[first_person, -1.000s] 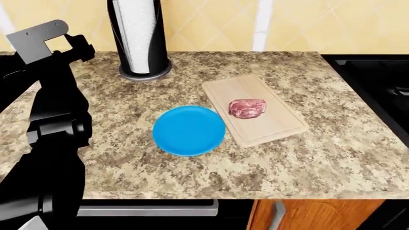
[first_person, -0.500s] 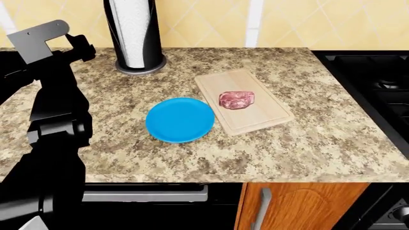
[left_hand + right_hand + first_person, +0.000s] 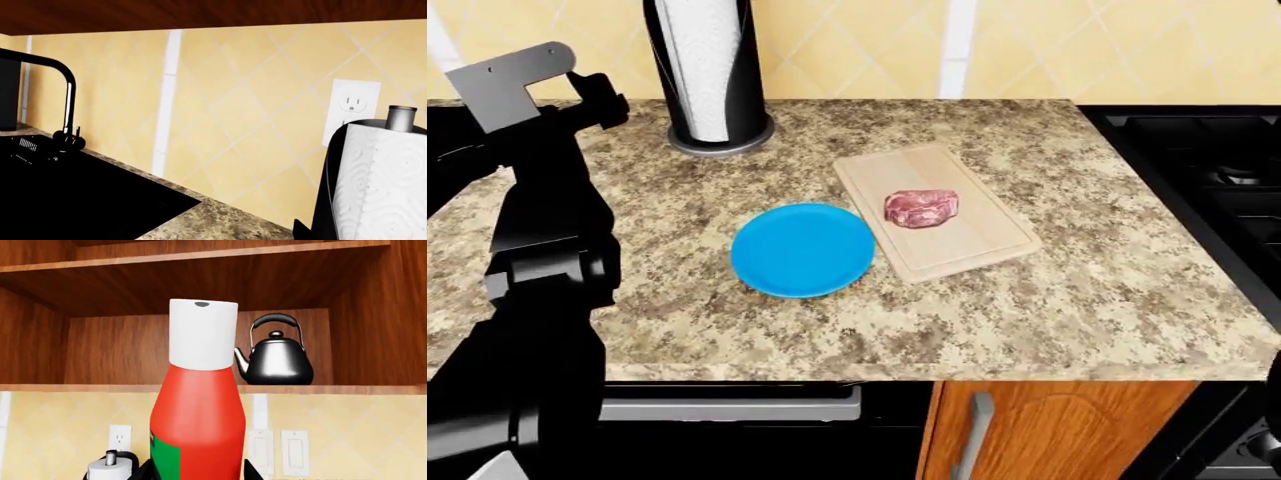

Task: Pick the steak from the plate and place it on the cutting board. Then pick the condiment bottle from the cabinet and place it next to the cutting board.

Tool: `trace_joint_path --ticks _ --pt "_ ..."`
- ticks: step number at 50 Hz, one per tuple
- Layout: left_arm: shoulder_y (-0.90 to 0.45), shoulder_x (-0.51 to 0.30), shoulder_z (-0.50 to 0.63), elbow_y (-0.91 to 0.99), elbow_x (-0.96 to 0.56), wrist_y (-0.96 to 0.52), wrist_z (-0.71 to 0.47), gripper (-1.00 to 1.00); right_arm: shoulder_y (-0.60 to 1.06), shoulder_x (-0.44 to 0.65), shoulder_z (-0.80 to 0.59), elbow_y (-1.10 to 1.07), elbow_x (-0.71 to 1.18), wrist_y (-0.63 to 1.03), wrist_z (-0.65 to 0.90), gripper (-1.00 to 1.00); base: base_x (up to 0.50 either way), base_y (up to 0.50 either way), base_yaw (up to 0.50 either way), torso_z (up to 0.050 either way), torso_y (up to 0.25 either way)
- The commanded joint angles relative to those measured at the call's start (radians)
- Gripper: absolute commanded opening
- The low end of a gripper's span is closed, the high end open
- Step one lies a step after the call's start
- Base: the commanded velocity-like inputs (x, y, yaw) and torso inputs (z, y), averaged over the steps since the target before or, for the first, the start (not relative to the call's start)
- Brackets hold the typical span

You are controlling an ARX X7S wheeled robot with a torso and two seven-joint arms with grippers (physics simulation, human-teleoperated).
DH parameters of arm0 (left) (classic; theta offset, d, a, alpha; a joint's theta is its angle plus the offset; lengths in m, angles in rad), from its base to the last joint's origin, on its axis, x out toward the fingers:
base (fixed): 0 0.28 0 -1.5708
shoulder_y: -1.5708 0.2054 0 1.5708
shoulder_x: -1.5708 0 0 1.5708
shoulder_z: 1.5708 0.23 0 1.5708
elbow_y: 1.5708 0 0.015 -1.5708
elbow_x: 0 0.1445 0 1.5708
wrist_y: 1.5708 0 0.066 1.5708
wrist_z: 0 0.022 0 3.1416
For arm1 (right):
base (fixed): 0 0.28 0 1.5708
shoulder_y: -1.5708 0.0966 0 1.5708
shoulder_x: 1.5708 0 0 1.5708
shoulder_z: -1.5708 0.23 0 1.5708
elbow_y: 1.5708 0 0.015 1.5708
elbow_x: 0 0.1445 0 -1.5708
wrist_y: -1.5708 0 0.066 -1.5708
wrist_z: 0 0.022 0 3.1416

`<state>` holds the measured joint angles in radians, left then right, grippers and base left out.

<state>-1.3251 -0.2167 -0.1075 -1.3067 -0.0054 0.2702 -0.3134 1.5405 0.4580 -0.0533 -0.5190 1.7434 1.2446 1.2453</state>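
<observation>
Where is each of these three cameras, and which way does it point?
Head view: up on the head, looking down at the counter, cutting board and left arm.
Left wrist view: faces the wall past the sink; no robot parts show.
Right wrist view: faces the cabinet, condiment bottle close up.
All show the paper-towel holder.

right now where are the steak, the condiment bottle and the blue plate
steak (image 3: 921, 208), head view, middle of the meat, lying on the cutting board
condiment bottle (image 3: 198, 415), right wrist view, red body below the white cap
plate (image 3: 803, 250), head view, centre of the bare blue face
</observation>
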Motion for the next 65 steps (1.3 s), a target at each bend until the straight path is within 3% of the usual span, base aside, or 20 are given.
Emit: trace_joint_path --ticks 1,7,17,65 --pt "0.001 0.000 0.004 0.000 0.001 0.002 0.001 1.00 -0.262 0.001 0.078 -0.181 -0.333 -0.052 -0.263 -1.00 0.00 0.00 0.00 0.000 0.000" --pt "0.002 0.000 0.004 0.000 -0.001 0.004 0.004 1.00 -0.428 -0.015 0.046 -0.219 -0.556 -0.178 -0.427 -1.00 0.00 0.00 0.00 0.000 0.000" --pt "0.002 0.000 0.006 0.000 -0.001 0.002 0.005 1.00 -0.561 -0.035 -0.019 -0.193 -0.724 -0.296 -0.538 -1.00 0.00 0.00 0.00 0.002 0.000" --pt "0.003 0.000 0.017 0.000 0.001 0.003 -0.003 1.00 -1.054 0.096 0.116 -0.187 -0.849 -0.528 -0.699 -1.00 0.00 0.00 0.00 0.000 0.000"
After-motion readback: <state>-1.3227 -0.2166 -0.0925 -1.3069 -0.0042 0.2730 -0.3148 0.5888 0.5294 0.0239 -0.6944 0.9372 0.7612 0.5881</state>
